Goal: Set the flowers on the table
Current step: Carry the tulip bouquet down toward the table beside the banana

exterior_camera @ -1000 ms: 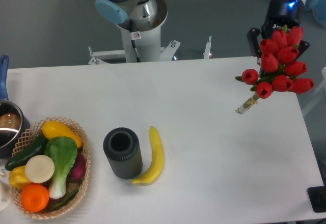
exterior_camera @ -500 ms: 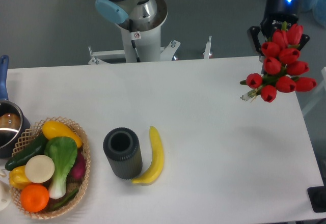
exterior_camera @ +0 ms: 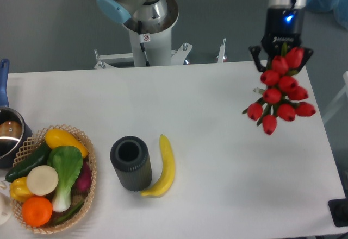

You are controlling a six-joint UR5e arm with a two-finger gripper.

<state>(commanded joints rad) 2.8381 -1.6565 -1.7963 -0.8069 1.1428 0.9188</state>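
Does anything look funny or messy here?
Only one thing: the flowers hang in the air from the end effector above the table's right side, blooms pointing down. The banana lies beside the dark cup, and the food sits tidily in the basket. Nothing is spilled.

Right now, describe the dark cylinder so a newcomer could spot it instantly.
Start at the white table and look to its front left, just right of the wicker basket of vegetables. The cylinder stands there with its open end facing up, and a banana curves along its right side. It is the only black, ribbed, hollow thing among brightly coloured produce.
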